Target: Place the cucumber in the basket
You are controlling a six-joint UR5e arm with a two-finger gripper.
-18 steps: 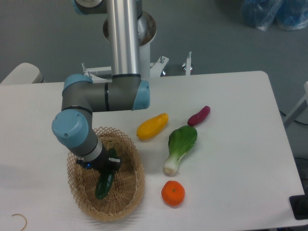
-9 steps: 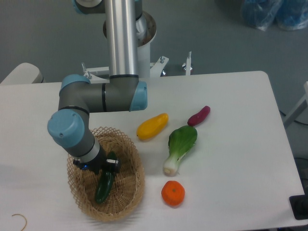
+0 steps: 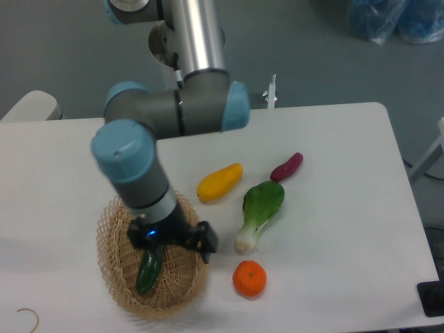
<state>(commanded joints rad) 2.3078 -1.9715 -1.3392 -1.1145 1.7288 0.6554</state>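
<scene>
The dark green cucumber (image 3: 148,272) lies inside the tan wicker basket (image 3: 113,281) at the front left of the table, its upper end hidden under my wrist. My gripper (image 3: 171,243) hangs above the basket's middle, raised clear of the cucumber. Its black fingers (image 3: 204,241) are spread apart and hold nothing. The arm's wrist covers the far part of the basket.
A yellow fruit (image 3: 219,182), a purple vegetable (image 3: 286,167), a bok choy (image 3: 259,214) and an orange (image 3: 249,278) lie on the white table (image 3: 333,229) to the right of the basket. A thin hook (image 3: 28,318) lies at the front left corner.
My gripper has let go of the cucumber and risen above the basket, shifting slightly right. The cucumber has stayed lying in the basket.
</scene>
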